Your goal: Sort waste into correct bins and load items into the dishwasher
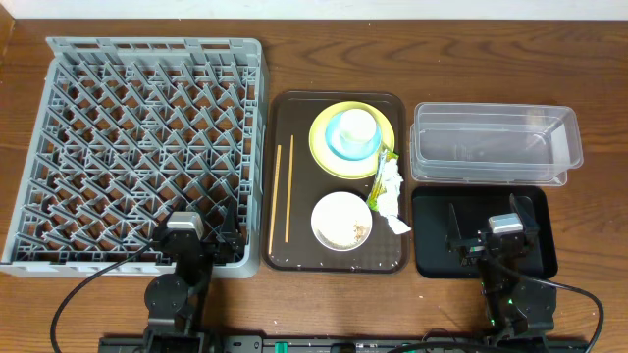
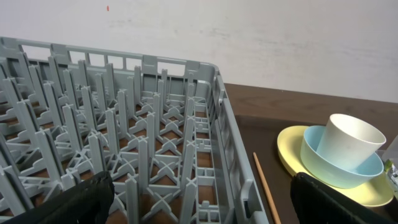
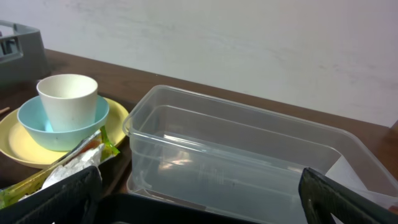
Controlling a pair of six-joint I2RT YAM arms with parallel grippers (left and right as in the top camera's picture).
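Observation:
The grey dish rack fills the left. A brown serving tray holds the yellow plate with a light blue bowl and white cup stacked on it. It also holds a white bowl with rice grains, chopsticks, the green-and-yellow wrapper and a white tissue. The clear tub and black tray sit right. My left gripper is open over the rack's near right corner. My right gripper is open over the black tray.
The wooden table surrounds everything. A pale wall stands behind the table. Cables run along the front edge near both arm bases.

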